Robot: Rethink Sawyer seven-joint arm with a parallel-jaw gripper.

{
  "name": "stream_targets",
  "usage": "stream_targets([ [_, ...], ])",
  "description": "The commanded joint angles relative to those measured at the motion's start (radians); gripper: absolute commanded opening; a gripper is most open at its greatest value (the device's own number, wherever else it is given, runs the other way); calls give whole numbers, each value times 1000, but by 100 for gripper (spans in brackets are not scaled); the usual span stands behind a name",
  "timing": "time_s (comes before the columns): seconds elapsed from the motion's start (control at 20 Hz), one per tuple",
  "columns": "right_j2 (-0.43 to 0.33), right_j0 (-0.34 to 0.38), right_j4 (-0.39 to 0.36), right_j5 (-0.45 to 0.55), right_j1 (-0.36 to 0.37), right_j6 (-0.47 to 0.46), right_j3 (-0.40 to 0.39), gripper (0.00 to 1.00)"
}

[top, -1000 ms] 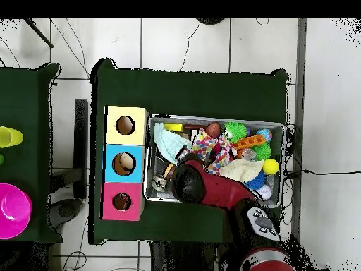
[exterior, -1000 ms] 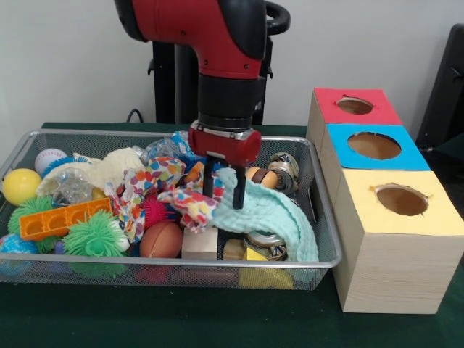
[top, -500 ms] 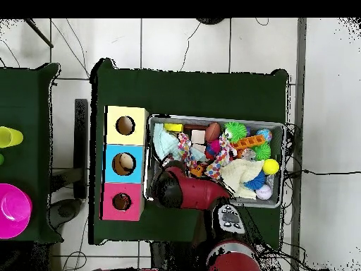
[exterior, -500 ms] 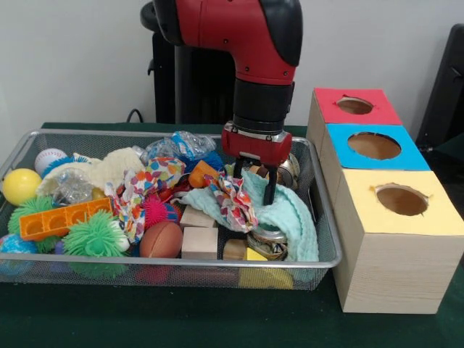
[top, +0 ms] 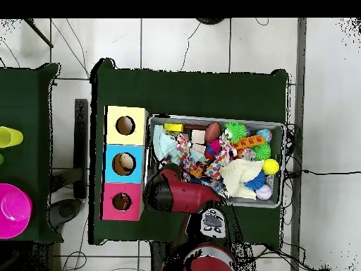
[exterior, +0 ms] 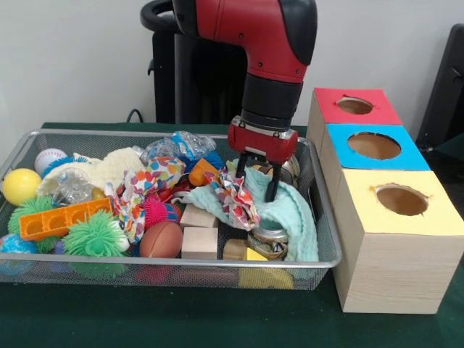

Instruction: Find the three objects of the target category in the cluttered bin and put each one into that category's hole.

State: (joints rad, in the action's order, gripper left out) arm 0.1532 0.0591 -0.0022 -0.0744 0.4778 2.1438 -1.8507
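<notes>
- Front view: the bin (exterior: 319, 262) fills the left and centre of the frame on the green counter (exterior: 167, 319), packed with toys.
- Front view: the gripper (exterior: 256, 179) hangs over the bin's right part, its two dark fingers spread apart with nothing gripped between them; the jaws stand open, their tips down among a mint-green cloth (exterior: 293, 217) and a confetti-print cloth (exterior: 235, 203).
- Front view: an orange toy (exterior: 201, 172), possibly one of the animals, pokes out just left of the jaws; which animal it is cannot be told. The duck and the tiger cannot be picked out in the clutter.
- Front view: the red and black arm (exterior: 250, 32) enters from the top centre, bends at an elbow and drops nearly straight down to the gripper.
- Front view: at the right edge of the bin stands a wooden box (exterior: 384, 246) with red, blue and yellow tops, a round hole in each.
- Overhead view: the bin (top: 275, 127) lies right of centre, the box (top: 111, 162) touching or just beside its left side.
- Overhead view: the arm (top: 180, 197) reaches from the bottom centre up and left to the bin's lower left corner, hiding the jaws.
- Overhead view: the clutter is too small to tell the animals apart.
</notes>
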Motion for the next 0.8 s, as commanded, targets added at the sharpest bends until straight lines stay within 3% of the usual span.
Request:
stream_targets([
  [0.05, 1, -46, 96, -46, -77, 202, 26, 100],
  [0.35, -82, -5, 65, -49, -92, 181, -34, 100],
  [0.6, -49, -52, 78, -90, -126, 201, -54, 100],
  [0.8, -77, -36, 75, -59, -145, 187, -57, 100],
])
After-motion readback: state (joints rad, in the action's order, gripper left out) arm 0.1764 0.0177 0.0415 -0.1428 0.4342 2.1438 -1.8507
